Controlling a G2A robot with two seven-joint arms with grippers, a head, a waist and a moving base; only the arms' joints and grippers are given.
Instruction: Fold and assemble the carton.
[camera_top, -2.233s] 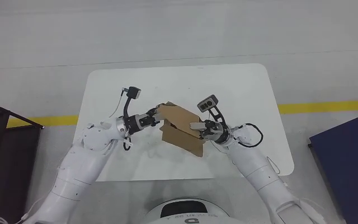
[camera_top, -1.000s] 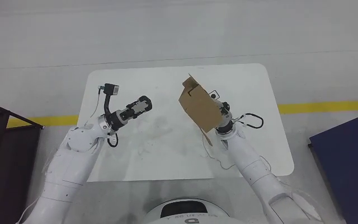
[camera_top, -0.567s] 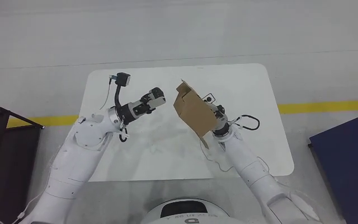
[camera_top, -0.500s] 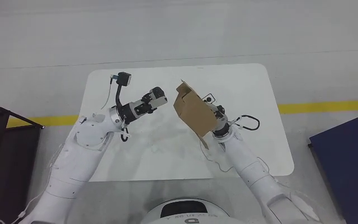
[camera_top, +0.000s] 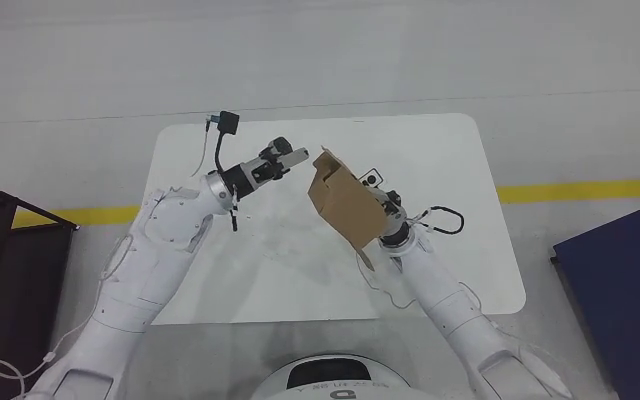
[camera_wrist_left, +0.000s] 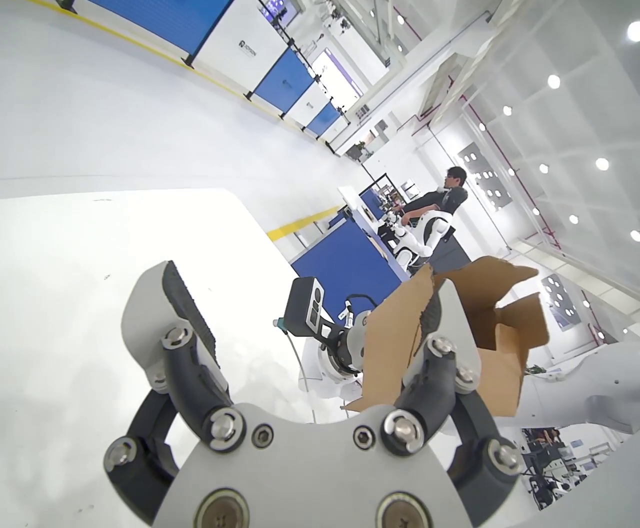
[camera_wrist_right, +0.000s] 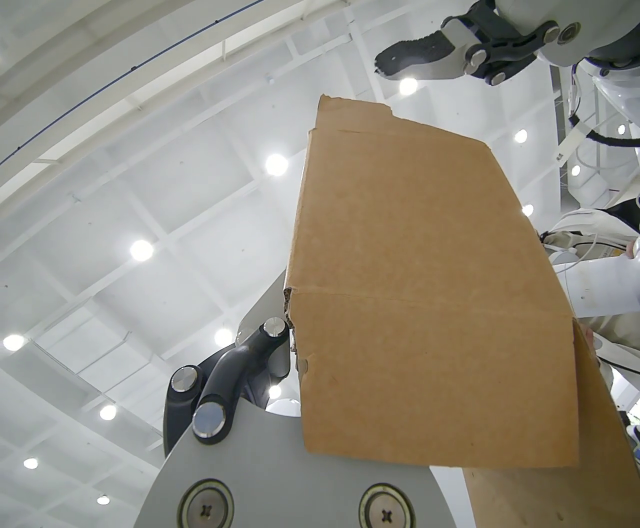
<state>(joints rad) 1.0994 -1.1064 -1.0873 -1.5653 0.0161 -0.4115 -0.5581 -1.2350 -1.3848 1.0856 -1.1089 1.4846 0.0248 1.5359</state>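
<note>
Swinging up toward 12 o'clock over the last half second, the left claw (camera_top: 288, 155) has kept its open end facing the carton (camera_top: 345, 205), which has hardly shifted in that time.

The carton is held clear of the table (camera_top: 200, 290), over its middle and a little toward 3 o'clock. Its long axis runs from about 11 o'clock down to 5 o'clock in the top view. The open end, with its loose flaps (camera_wrist_left: 505, 280), is the 11 o'clock end.

The right claw (camera_top: 385, 218) is clamped on the 3 o'clock side. In the right wrist view the cardboard runs down between its fingers (camera_wrist_right: 260, 315) and covers most of them, so I judge the grip from how the sheet sits there.

The left claw has its fingers wide apart and grips nothing. The carton's open end lies just beside it at roughly 4 o'clock, not touching. In the left wrist view that end sits past one finger rather than between the two.

So the left arm is the nearer one to the flaps. To fold them, I judge it must shift toward 3 o'clock until the flap edge stands between its fingers.
</note>
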